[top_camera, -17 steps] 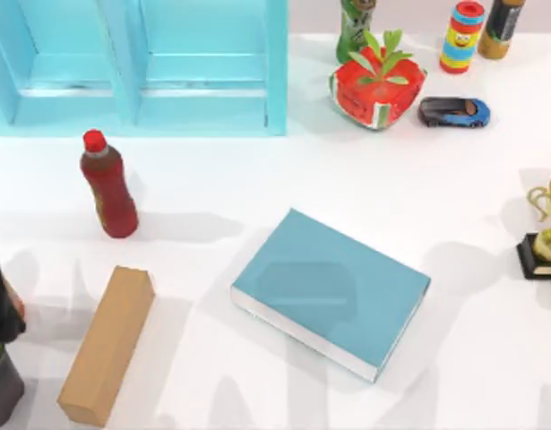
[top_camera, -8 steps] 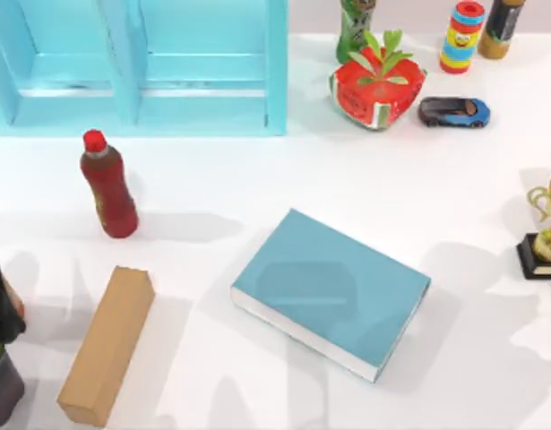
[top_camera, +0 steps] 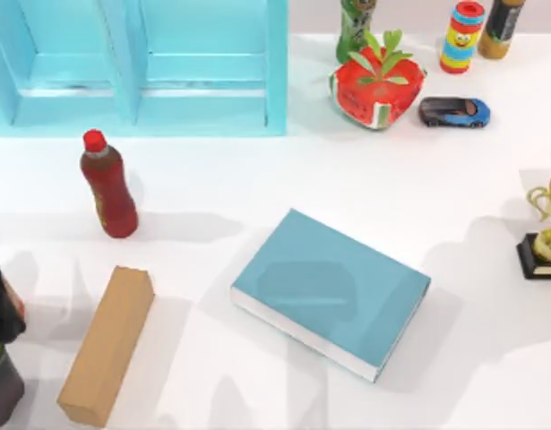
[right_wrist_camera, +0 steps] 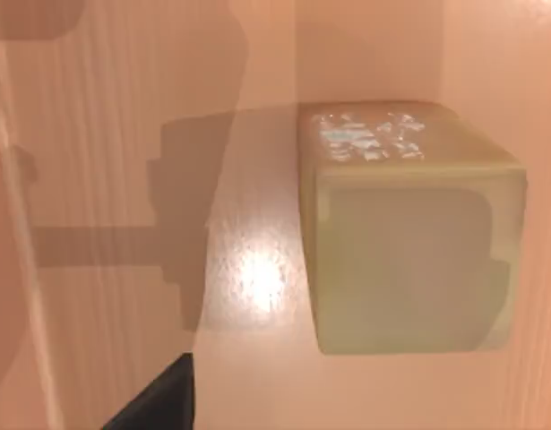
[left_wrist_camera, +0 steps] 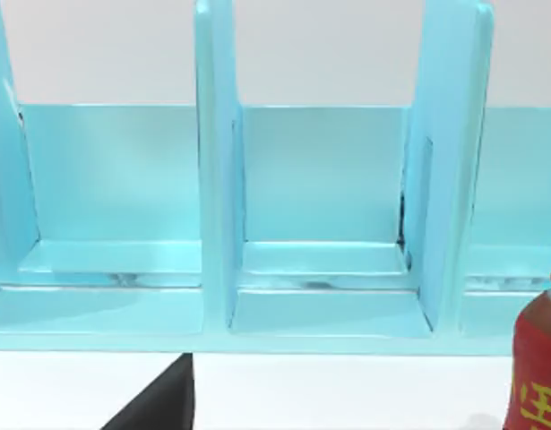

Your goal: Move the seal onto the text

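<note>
Fingers (right_wrist_camera: 154, 403) of the right gripper, open or closed I cannot tell, look at the seal (right_wrist_camera: 409, 224) on a wood-toned surface (right_wrist_camera: 248, 376) and should close squarely on its flat sides before carrying it to the book (top_camera: 331, 291) lying mid-tabletop (top_camera: 257, 188); the left arm idles facing the shelf (left_wrist_camera: 311, 224).

We can read no text; the red bottle (left_wrist_camera: 537, 376) bears yellow characters, cut off and illegible.

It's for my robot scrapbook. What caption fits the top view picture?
Teal book lying flat mid-table, nothing on it, with a tan box and red bottle to its left.
</note>
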Controlling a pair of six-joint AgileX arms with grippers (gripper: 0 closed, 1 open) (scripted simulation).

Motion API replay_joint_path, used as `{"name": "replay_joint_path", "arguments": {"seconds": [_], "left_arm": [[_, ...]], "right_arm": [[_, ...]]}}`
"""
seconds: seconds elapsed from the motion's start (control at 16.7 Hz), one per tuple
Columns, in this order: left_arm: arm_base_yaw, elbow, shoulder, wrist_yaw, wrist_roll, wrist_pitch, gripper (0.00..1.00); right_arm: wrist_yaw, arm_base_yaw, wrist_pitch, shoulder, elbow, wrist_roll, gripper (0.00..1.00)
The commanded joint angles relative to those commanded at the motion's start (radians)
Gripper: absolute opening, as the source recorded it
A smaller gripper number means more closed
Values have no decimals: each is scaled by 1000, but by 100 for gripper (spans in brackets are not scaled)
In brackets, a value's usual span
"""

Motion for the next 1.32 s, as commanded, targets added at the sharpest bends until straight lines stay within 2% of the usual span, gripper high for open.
{"name": "replay_joint_path", "arguments": {"seconds": [0.6, 1.02, 1.32], "left_arm": [[0, 0, 0, 0, 0, 0, 100], [0, 0, 0, 0, 0, 0, 100], [0, 0, 0, 0, 0, 0, 100]], "right_arm": [[-2, 3, -23, 38, 21, -30, 100], [-2, 3, 276, 106, -198, -28, 100], [-2, 2, 331, 123, -247, -28, 100]]}}
